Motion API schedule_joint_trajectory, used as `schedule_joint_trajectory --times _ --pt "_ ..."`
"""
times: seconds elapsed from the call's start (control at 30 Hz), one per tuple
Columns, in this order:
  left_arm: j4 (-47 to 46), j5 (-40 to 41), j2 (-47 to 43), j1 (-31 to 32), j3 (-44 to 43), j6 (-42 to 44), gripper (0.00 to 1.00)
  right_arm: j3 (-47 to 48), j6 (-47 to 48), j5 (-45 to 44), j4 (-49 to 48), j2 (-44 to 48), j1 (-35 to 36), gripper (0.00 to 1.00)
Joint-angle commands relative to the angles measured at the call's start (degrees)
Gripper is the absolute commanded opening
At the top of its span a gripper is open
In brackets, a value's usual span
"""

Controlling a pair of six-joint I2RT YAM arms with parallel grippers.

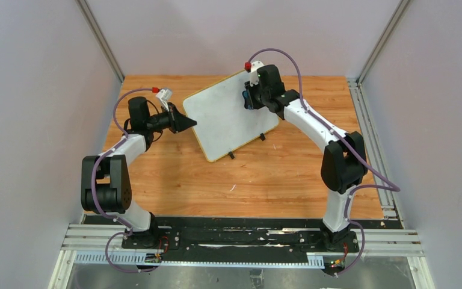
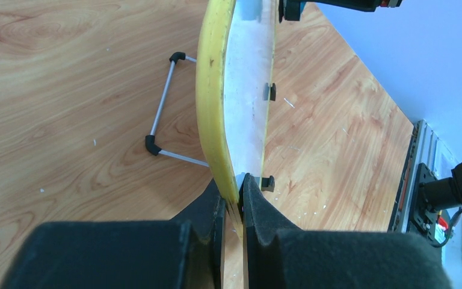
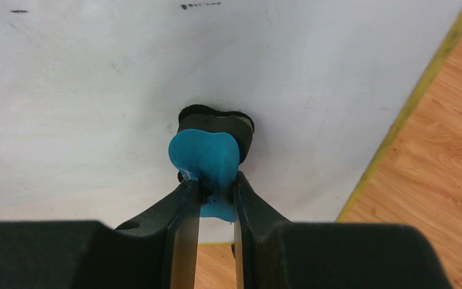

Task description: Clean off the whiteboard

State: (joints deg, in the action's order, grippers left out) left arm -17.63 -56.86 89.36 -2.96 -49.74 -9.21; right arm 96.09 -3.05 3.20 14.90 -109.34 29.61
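Note:
The whiteboard [image 1: 228, 114] stands tilted on the wooden table, white with a yellow frame and two small black feet. My left gripper [image 1: 187, 123] is shut on its left frame edge [image 2: 216, 108]; its jaws pinch the yellow rim [image 2: 236, 201]. My right gripper [image 1: 249, 96] is shut on a blue eraser [image 3: 207, 158] with a black felt pad, pressed against the board's white face [image 3: 96, 108] near the upper right. A few small dark marks show at the top of the board [image 3: 200, 6] in the right wrist view.
The wire stand [image 2: 162, 114] of the board rests on the table behind it. Grey walls enclose the table on three sides. A metal rail [image 1: 373, 132] runs along the table's right edge.

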Motion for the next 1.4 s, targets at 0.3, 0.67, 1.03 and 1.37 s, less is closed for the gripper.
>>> schedule_joint_trajectory --times 0.3,0.67,1.03,1.37 --pt "3.5 6.1 1.1 0.1 0.4 9.2 0.00 -5.4 1.2 -9.1 4.7 10.6 -1.8 0.01" --pt "3.6 6.3 1.9 0.1 0.4 9.4 0.00 -20.8 -8.5 -12.2 18.8 26.4 -12.5 0.01" --pt "5.6 7.2 1.0 0.1 0.8 11.4 0.00 -40.6 -14.1 -11.2 19.9 34.8 -21.1 0.01" --pt "6.7 7.7 0.4 0.1 1.1 12.6 0.03 -49.4 -13.7 -4.1 14.2 33.1 -26.5 0.01"
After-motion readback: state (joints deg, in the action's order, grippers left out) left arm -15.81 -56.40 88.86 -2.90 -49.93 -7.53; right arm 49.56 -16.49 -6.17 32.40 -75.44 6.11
